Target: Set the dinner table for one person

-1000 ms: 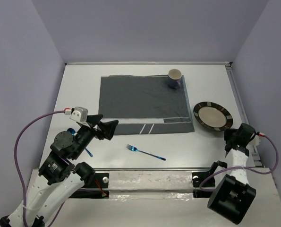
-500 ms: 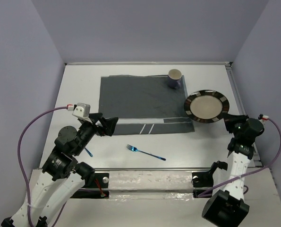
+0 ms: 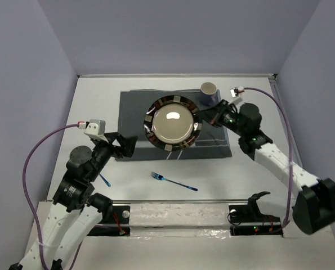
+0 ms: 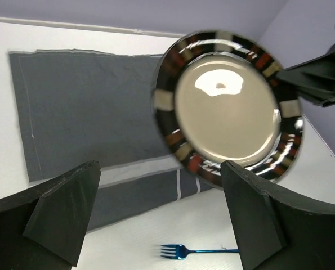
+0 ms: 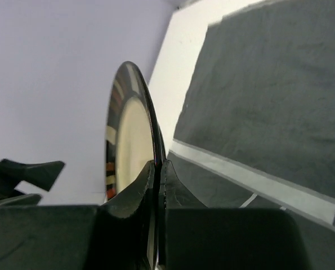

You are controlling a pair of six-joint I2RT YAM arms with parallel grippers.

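One plate (image 3: 173, 124) hanging above placemat (image 3: 136, 112), right pincer (image 3: 208, 119) clamping its rim for centred set-down; left pincer (image 3: 125, 147) gaping wide, holding nothing

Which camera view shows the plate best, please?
Left wrist: the plate appears large and face-on, rim pattern clear. Top external shows it smaller, above the placemat; right wrist shows only its edge, pinched in the right gripper.

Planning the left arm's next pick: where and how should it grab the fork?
Probably the fork at mid-handle, from straight above, with the open left gripper turned so its fingers close across the thin shaft. It lies flat on the table, tines pointing left, so a side approach has no edge to catch.
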